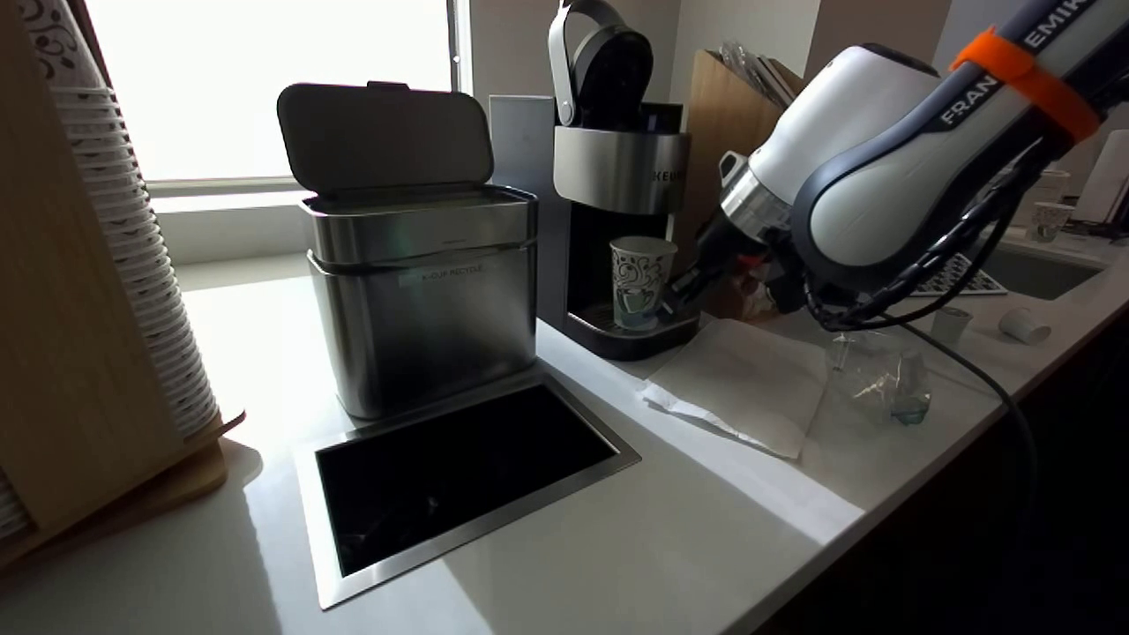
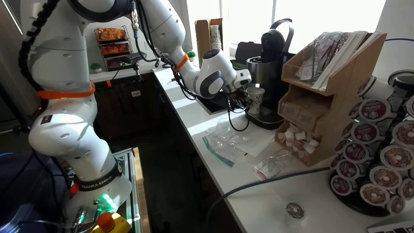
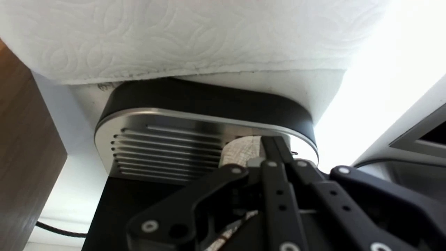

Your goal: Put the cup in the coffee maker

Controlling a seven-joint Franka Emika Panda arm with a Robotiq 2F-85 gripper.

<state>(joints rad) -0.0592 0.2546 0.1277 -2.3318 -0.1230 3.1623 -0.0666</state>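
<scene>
Nearest me in an exterior view, a single coffee pod (image 2: 294, 214) stands on the counter (image 2: 258, 207), near a loaded pod carousel (image 2: 359, 205). A gray cable (image 2: 258, 184) crosses the counter beyond that pod. Past the cable lie a zip-top plastic bag (image 2: 223, 145) and an embossed paper towel (image 3: 174, 38), the towel spread just in front of the Keurig coffee maker (image 1: 622, 181). A wooden organizer (image 2: 352, 77) stands beside the machine.

My pincer (image 3: 276, 143) hangs low at the front of the drip tray (image 1: 626, 347) and is clenched on itself — its jaws meet, and in the wrist view they partly hide the printed paper cup (image 1: 637, 273). I cannot tell whether they touch it. The cup stands upright on the tray, beneath the steel band (image 1: 600, 163) — off-center, as I see it from the wrist. The machine's handle (image 1: 561, 75) is swung up.

Farther back, the stainless-steel K-Cup recycle bin (image 1: 432, 317) has its dark lid (image 1: 388, 137) raised. Beyond it in an exterior view, a wooden rack (image 2: 202, 35) holds stacked paper cups (image 2: 215, 40), and a bright window (image 2: 333, 13) glares at the far side.
</scene>
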